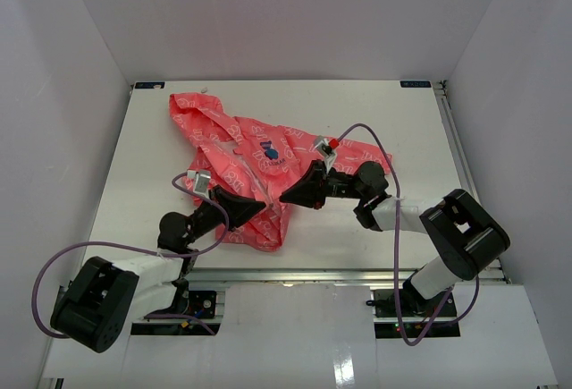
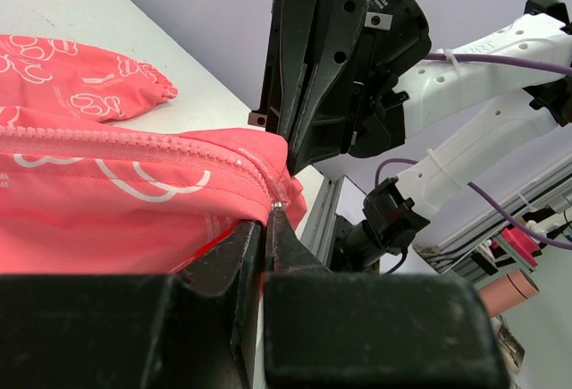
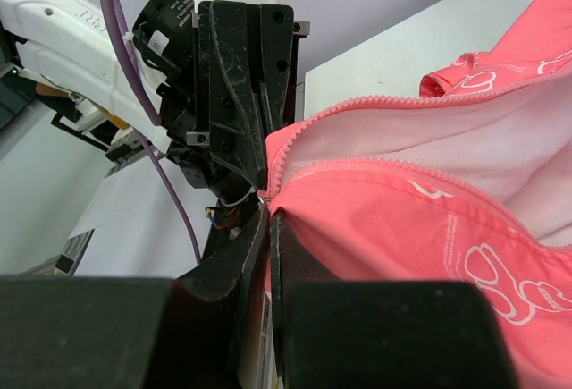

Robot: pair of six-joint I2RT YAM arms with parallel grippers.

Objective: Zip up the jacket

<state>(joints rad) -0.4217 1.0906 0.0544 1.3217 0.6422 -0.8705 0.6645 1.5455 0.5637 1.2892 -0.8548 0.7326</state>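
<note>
Top external view: the coral-pink hooded jacket (image 1: 241, 152) lies on the white table (image 1: 402, 121), left of centre. Its long axis runs diagonally, with the hood (image 1: 192, 114) pointing toward the far left corner and the hem toward the near edge. One sleeve (image 1: 362, 150) is spread out to the right, and a small dark-blue logo (image 1: 273, 152) shows on the chest. Both arms meet at the hem end of the front opening. The left gripper (image 1: 259, 203) has its fingers pressed together on the bottom corner of the jacket, at the foot of the zipper (image 2: 134, 143). The right gripper (image 1: 286, 198) faces it from just beside and is pinched tight on the opposite edge at the same spot. Seen from the right wrist, the two rows of teeth part from that point and the paler lining (image 3: 402, 139) shows between them.
</note>
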